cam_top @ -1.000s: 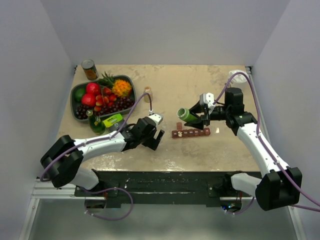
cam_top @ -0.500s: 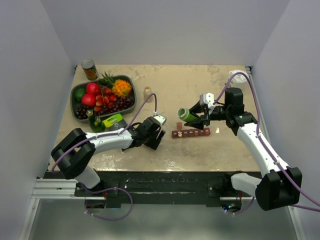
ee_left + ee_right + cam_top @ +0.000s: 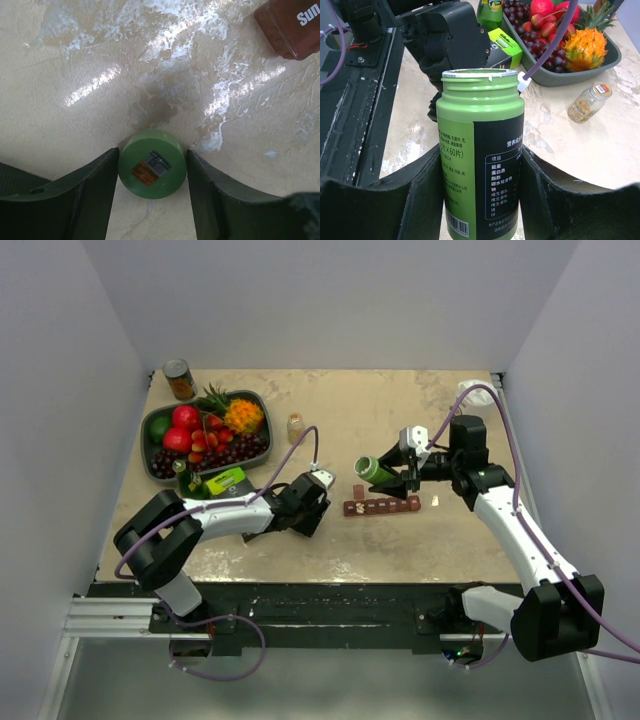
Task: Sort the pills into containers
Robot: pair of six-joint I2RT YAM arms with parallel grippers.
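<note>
The containers (image 3: 382,506) are a dark red-brown strip of small compartments lying mid-table; one end (image 3: 292,25) shows at the top right of the left wrist view. A few pale specks, probably pills, sit in the second compartment from its left end. A round green cap (image 3: 152,164) lies flat on the table. My left gripper (image 3: 152,155) (image 3: 303,522) is shut on it, a finger against each side. My right gripper (image 3: 481,155) (image 3: 397,481) is shut on the green pill bottle (image 3: 480,115) (image 3: 375,471), which is uncapped and tilted just behind the strip.
A dark oval fruit tray (image 3: 160,468) (image 3: 600,67) stands at the back left, with a tin can (image 3: 179,379) behind it. A small glass jar (image 3: 295,427) (image 3: 589,102), a yellow-green box (image 3: 226,480) and a dark green bottle (image 3: 190,490) stand nearby. A small white scrap (image 3: 434,502) lies right of the strip.
My left gripper has closed in from wide open onto the green cap, and the left arm's elbow has swung to the right. The right arm and bottle have not moved.
</note>
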